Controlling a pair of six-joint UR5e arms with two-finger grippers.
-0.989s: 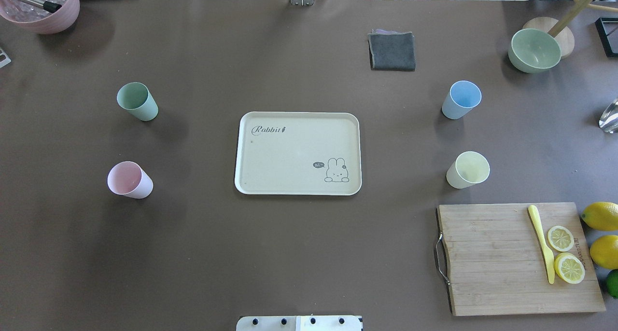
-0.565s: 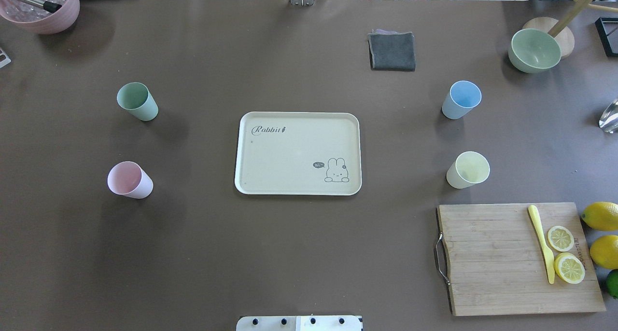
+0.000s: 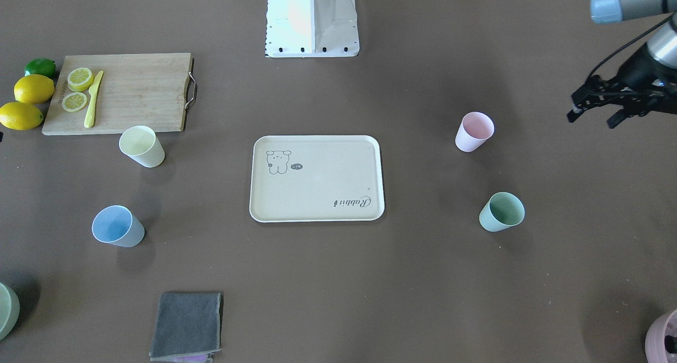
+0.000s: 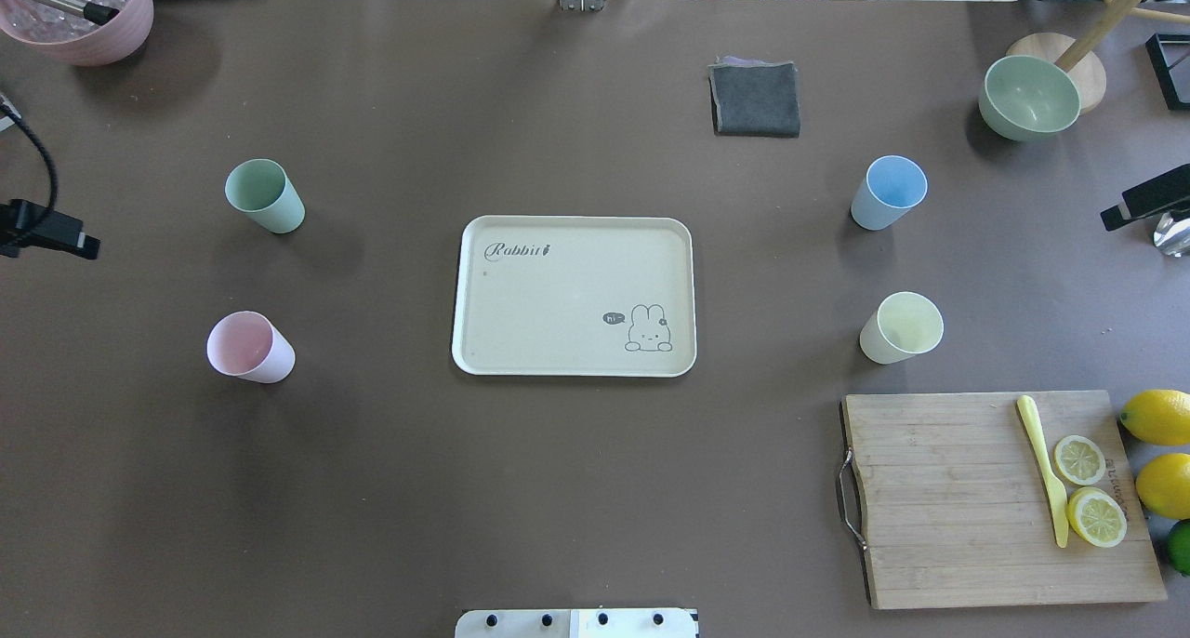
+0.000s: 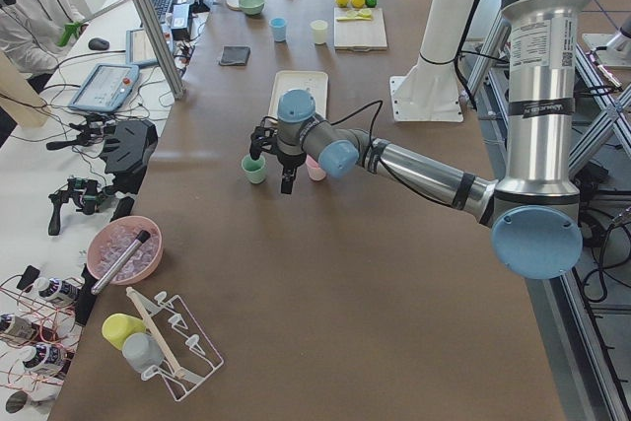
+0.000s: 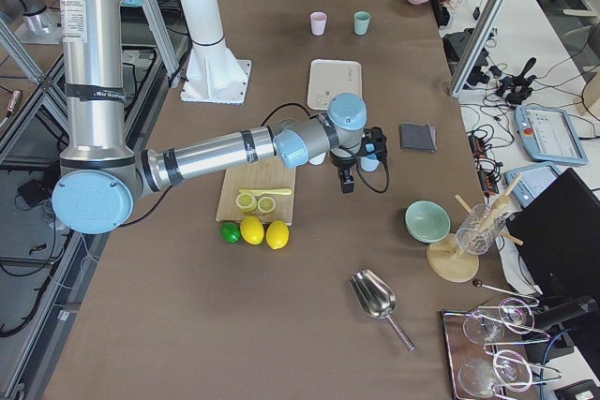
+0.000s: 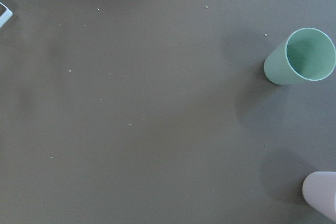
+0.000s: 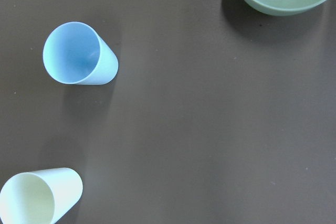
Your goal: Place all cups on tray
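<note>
Tray (image 4: 558,289) at worktop centre; green cup (image 4: 265,196), pink cup (image 4: 249,347) toward left edge; blue cup (image 4: 888,192), yellow cup (image 4: 900,327) toward right edge. Left gripper (image 3: 591,120) released, grasping nothing; right gripper (image 6: 344,177) also open and empty.

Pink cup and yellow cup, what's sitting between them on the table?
The cream tray lies between the pink cup and the yellow cup, clearest in the overhead view.

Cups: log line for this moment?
green cup, pink cup, blue cup, yellow cup: on table | tray: empty | left gripper: jaws open
</note>
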